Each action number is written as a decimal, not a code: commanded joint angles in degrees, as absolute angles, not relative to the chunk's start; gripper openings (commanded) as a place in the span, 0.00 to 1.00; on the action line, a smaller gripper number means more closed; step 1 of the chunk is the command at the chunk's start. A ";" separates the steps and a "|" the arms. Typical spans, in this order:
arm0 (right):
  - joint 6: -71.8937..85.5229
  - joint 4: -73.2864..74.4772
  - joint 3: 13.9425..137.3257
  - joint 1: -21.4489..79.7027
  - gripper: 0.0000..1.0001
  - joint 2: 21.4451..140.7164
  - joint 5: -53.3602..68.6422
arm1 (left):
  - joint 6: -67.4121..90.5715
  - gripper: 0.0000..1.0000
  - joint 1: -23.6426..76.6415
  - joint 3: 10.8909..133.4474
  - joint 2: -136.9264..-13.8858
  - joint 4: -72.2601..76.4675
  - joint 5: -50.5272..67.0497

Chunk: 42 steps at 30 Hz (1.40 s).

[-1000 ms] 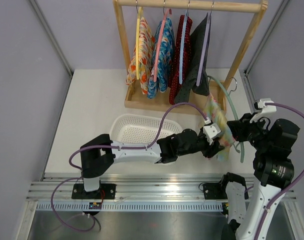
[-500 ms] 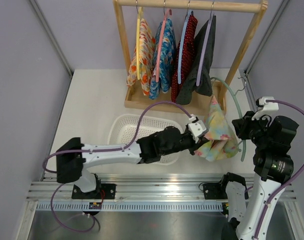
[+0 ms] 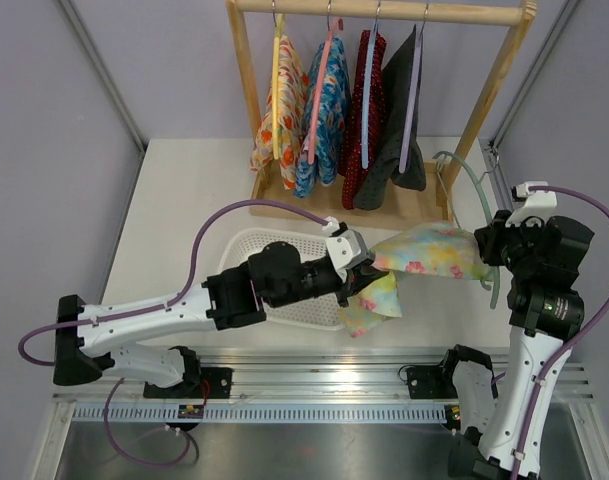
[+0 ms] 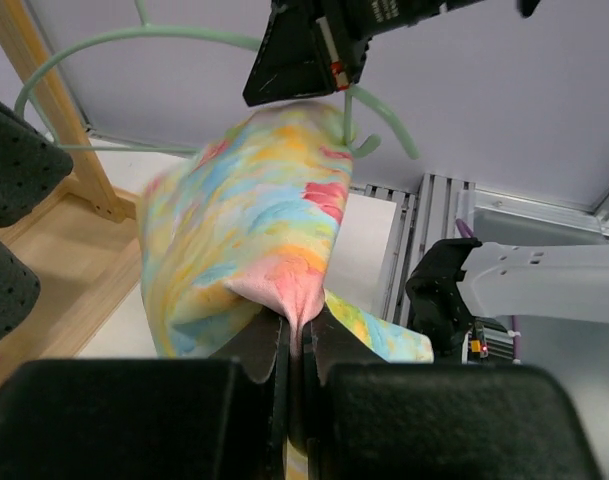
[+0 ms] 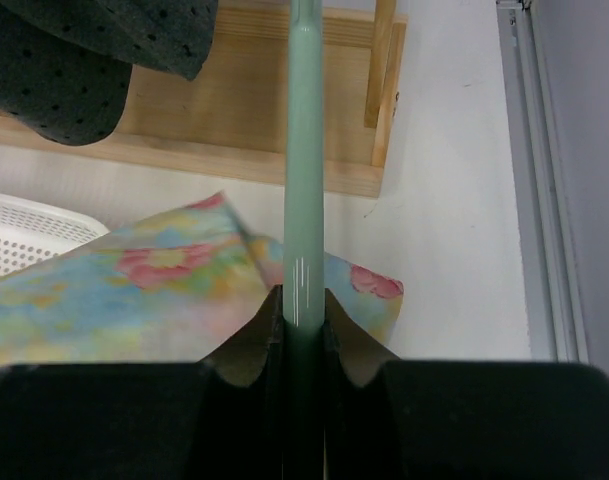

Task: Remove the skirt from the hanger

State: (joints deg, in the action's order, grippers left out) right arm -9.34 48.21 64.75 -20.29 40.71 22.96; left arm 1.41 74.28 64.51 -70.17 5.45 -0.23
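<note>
Now, skirt (image 3: 429,250): a pastel floral cloth, drawn out in a band above the table (image 3: 184,220); one end is at the left gripper (image 4: 295,345), the other meets the hanger (image 3: 472,190) on the right; a loose part droops below the left gripper, over the right end of the basket (image 3: 246,248); whether it is fastened to the hanger cannot be told
left gripper: jaws pressed together on a pinched fold of the skirt; its wrist view shows pink cloth squeezed between the two black fingers; the arm reaches across the basket from the left
right gripper (image 5: 304,318): jaws closed round the bar of the hanger, which runs straight up between them in its wrist view
hanger: pale green; held off the rack (image 3: 379,12), at the right side of the table, near the rack's right post
basket: white and perforated; on the table in front of the rack; partly under the left arm
rack: wooden, at the back of the table; four garments (image 3: 319,100) hang from its rail, two floral, one red dotted, one dark
</note>
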 commanded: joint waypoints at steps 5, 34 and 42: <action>-15.73 40.08 63.11 -20.65 0.00 42.27 18.99 | -1.75 0.00 74.00 75.23 -70.75 3.69 4.13; -13.63 39.55 80.85 -20.65 0.00 54.66 33.74 | 8.35 0.00 66.89 82.37 -99.14 14.67 20.04; -7.74 37.09 96.12 -20.13 0.00 65.02 36.21 | 5.54 0.60 66.53 79.10 -99.85 11.88 19.16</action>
